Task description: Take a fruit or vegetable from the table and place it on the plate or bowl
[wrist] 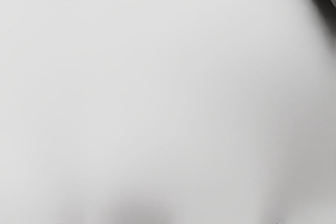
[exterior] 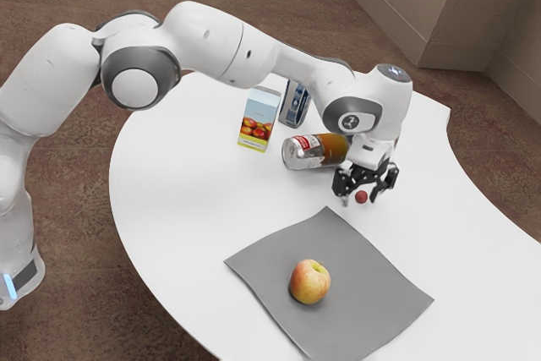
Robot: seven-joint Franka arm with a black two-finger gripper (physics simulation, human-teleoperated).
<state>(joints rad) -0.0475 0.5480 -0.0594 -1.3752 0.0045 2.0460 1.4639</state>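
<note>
Between the spread fingers of my tool [exterior: 364, 194], low over the white desk [exterior: 186, 209], sits a small red fruit [exterior: 362, 197], round like a cherry or a cherry tomato. The fingers stand wider than the fruit, and I see no sign that both press on it, so I read the tool as spread and holding nothing yet. In the wrist view the pale desk lies blurred just under my hand.

I judge the fruit to be very light, smooth and a little slippery, with thin skin that would bruise or split under a hard squeeze. Being round, it can roll away if one finger reaches it first. The best hold is across its widest part, centred between the fingers, with a gentle closing.

Just behind the tool a metal drink can lies on its side, close enough to bump. Further back stand a juice carton [exterior: 259, 120] printed with fruit and a blue can [exterior: 294, 104]. Toward the desk's front edge lies a flat grey mat [exterior: 372, 293] with an apple [exterior: 309, 281] resting on it, near but apart from the tool. That mat looks like the likeliest place to set the fruit down.
</note>
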